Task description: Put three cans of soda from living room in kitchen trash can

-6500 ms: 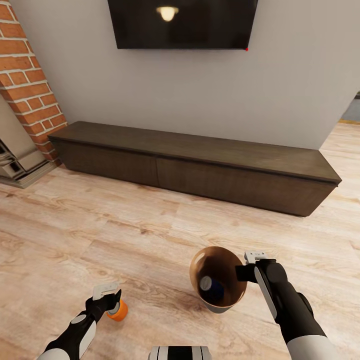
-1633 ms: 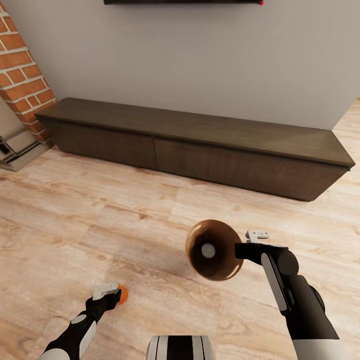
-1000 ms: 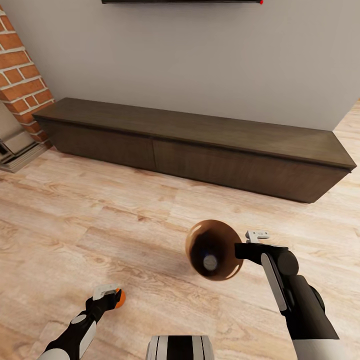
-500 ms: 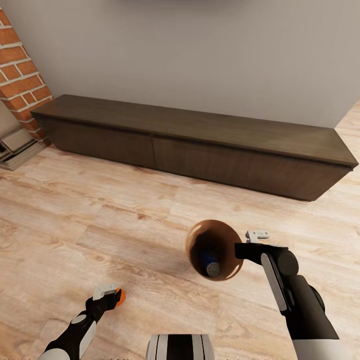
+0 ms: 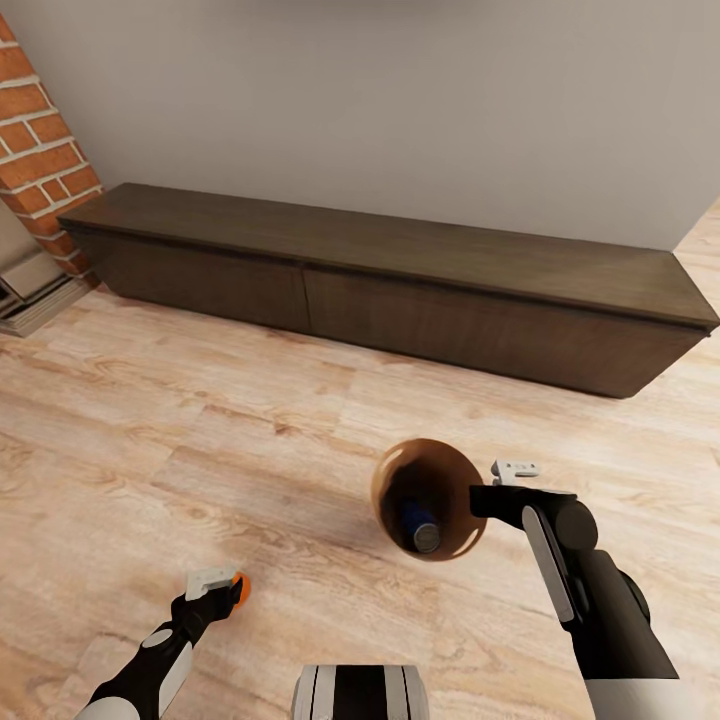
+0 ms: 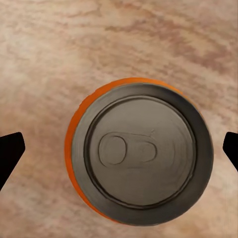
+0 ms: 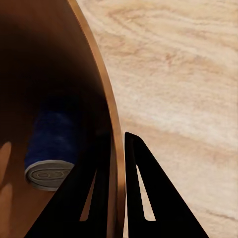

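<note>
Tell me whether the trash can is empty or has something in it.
Not empty. The trash can, held by its rim in the right gripper, has a dark blue soda can lying inside, silvery top showing.

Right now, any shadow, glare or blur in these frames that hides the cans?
Head view: even light, no glare; the blue can sits dim in the trash can. Right wrist view: the bin's interior is deep in shadow and the blue can looks soft. Left wrist view: the orange can top is sharp and matte, the floor around it blurry.
</note>
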You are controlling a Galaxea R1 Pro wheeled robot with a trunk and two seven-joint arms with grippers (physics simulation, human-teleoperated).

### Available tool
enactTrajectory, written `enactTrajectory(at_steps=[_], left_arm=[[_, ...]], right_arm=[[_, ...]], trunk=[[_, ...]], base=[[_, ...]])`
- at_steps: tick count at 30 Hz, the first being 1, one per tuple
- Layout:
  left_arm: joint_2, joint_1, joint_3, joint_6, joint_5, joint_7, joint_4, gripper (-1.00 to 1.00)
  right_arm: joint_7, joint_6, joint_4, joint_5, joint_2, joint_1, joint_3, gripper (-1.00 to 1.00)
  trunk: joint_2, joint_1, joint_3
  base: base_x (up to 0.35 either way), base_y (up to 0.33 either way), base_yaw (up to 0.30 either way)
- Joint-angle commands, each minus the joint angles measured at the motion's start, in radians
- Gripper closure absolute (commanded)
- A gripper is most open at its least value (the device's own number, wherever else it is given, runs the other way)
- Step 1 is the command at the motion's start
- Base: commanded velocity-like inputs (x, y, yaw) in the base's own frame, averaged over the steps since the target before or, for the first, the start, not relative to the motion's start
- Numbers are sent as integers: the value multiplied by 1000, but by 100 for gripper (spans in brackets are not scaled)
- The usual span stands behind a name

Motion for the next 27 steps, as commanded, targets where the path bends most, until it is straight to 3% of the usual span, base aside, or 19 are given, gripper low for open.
enactTrajectory(at_steps=[1,4,18,19,27], left_arm=[[0,0,0,0,0,0,0,-100],[0,0,0,0,0,0,0,-100],[0,0,0,0,0,-1,0,-100],[0,0,0,0,0,-1,0,100],[-1,0,0,0,0,-1,0,100]], right_arm=[[7,0,-1,-22,0,0,0,100],[7,0,-3,-22,0,0,0,100],[7,0,-6,-22,0,0,0,100],[7,0,-6,-22,0,0,0,100],[7,0,-6,-22,0,0,0,100]], trunk=[[-1,0,-4],[-1,2,-16],[-1,2,-16],[-1,2,-16],[-1,2,-16]], base=[[0,0,0],[0,0,0],[0,0,0],[0,0,0],[0,0,0]])
